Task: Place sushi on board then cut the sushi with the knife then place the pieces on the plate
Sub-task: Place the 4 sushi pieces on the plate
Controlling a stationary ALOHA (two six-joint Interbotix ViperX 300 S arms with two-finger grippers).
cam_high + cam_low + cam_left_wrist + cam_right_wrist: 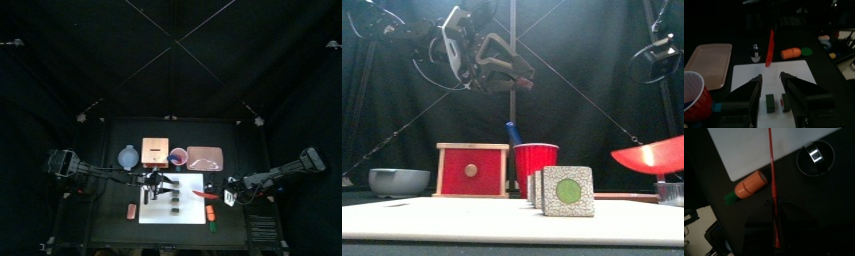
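Sushi (567, 190) lies on the board (744, 75), six o'clock from the open left tool (771, 75); the right tool (774, 210) clamps the knife (771, 173).

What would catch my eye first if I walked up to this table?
The red knife stands out most: the right tool holds it in the air by the right edge of the white board. The sushi pieces stand in a row on the board, and the left tool hangs open above them.
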